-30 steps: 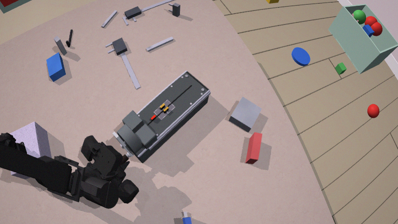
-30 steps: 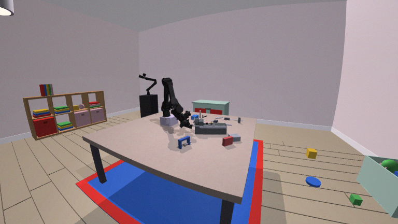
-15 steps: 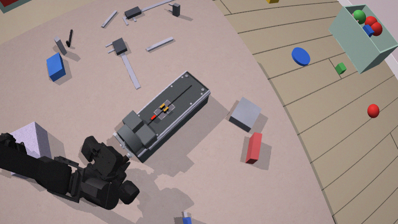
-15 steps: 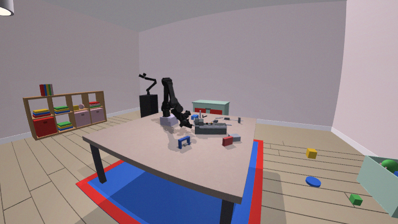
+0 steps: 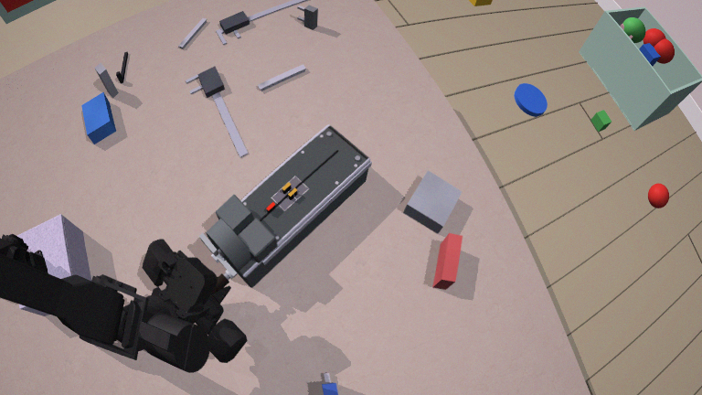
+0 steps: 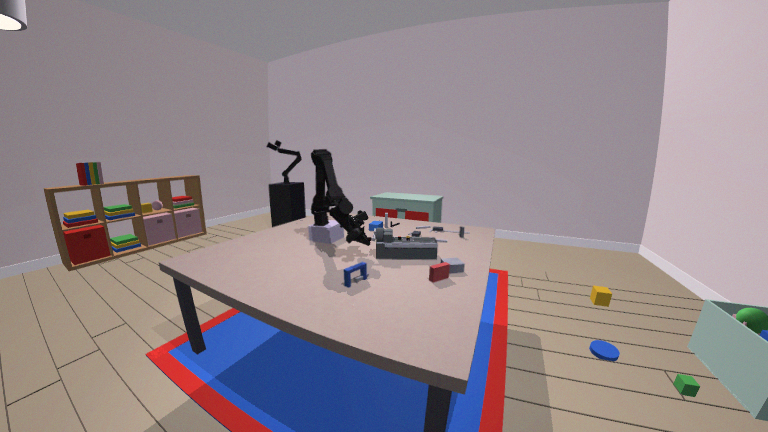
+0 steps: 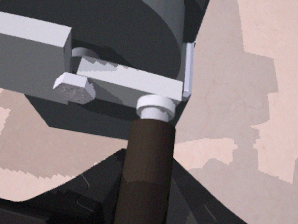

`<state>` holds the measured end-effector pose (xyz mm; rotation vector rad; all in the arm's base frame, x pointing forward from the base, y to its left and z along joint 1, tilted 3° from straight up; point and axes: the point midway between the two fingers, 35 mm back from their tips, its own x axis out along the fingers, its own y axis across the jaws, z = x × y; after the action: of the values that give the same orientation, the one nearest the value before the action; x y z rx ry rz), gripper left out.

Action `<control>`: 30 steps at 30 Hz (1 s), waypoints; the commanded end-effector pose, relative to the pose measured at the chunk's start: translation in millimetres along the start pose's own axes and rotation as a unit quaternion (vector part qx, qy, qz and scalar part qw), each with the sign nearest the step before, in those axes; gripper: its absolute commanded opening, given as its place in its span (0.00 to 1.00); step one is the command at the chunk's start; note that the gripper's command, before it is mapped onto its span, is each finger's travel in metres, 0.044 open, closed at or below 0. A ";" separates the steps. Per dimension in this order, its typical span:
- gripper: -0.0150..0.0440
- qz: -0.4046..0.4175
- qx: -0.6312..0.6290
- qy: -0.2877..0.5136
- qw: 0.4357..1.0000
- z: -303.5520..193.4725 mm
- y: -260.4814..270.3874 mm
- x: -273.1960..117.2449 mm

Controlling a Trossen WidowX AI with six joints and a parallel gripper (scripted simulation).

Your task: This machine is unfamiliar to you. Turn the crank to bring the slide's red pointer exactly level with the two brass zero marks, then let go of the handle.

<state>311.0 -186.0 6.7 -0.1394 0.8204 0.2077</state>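
The dark grey machine point(image 5: 313, 172) point(image 6: 406, 250) stands on the table. Its red pointer point(image 5: 271, 207) sits in the slot on the crank-end side of the two brass zero marks point(image 5: 289, 190), a short gap from them. The crank's pale arm point(image 7: 131, 80) is at the machine's near end, with a hex nut point(image 7: 75, 88) beside it. My gripper point(image 5: 223, 284) point(image 6: 368, 241) is shut on the brown crank handle point(image 7: 150, 155), which runs down between the dark fingers in the wrist view. The fingertips themselves are partly hidden behind the handle.
A grey block point(image 5: 432, 200) and a red block point(image 5: 448, 260) lie off the machine's long side. A blue bridge-shaped piece point(image 6: 354, 269) stands near the front. A blue block point(image 5: 98, 117), calipers point(image 5: 210, 81) and metal bars point(image 5: 282, 77) lie toward the back.
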 end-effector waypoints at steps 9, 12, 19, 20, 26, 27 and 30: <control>0.25 -0.003 -0.004 -0.006 1.000 14.8 2.3 -15.4; 0.25 -0.002 -0.004 -0.006 1.000 18.0 5.4 -18.6; 0.25 -0.002 -0.004 -0.006 1.000 23.8 14.5 -24.2; 0.25 -0.002 -0.004 -0.006 1.000 24.3 15.9 -24.7; 0.25 -0.002 -0.003 -0.006 1.000 25.8 24.5 -26.4; 0.25 -0.002 -0.003 -0.006 1.000 25.9 25.9 -26.5; 0.25 -0.002 -0.003 -0.006 1.000 25.9 29.9 -26.5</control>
<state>306.6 -162.5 40.5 -0.1542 0.8151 0.1989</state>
